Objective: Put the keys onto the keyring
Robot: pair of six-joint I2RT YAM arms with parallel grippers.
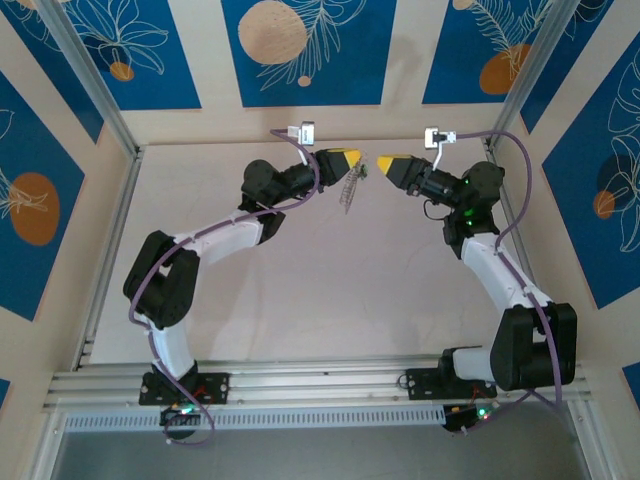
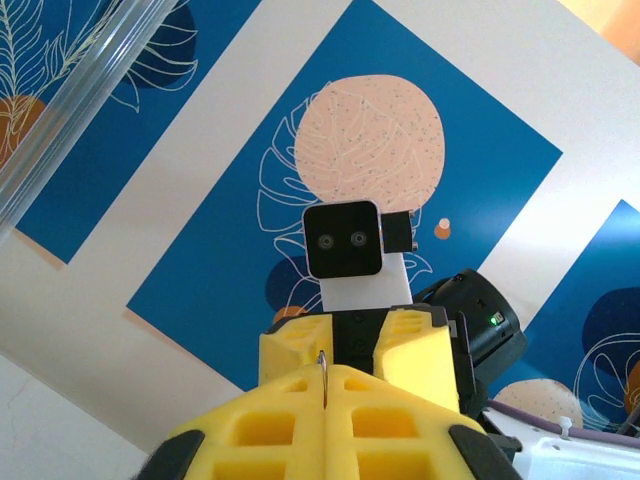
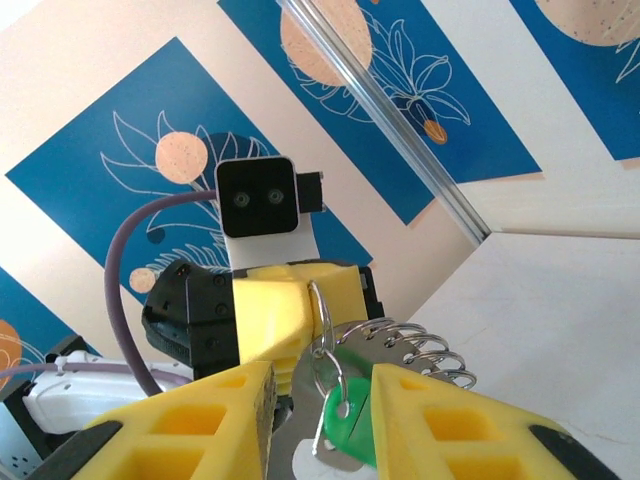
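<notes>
Over the far middle of the surface [image 1: 320,290], the two arms meet nose to nose. The left claw [image 1: 347,160] is pressed together on the thin wire of the keyring [image 1: 349,190], which dangles below it. That hold is presumably there so the loop hangs free and steady for the other arm to work on. The right claw [image 1: 388,163] sits just beside it, pointing straight in.

From overhead, the detail is too small to read. The right wrist view fills that in: its yellow fingers [image 3: 200,425] stand apart, and in the gap sits the key [image 3: 345,432], hung by its green head on a small ring just beside the keyring's row of silvery coils. Whether a pad touches the key is impossible to tell, though the gap looks wider than the head. The left wrist view adds the pinch itself: a sliver of wire pokes up from the seam between the clamped fingers.
</notes>
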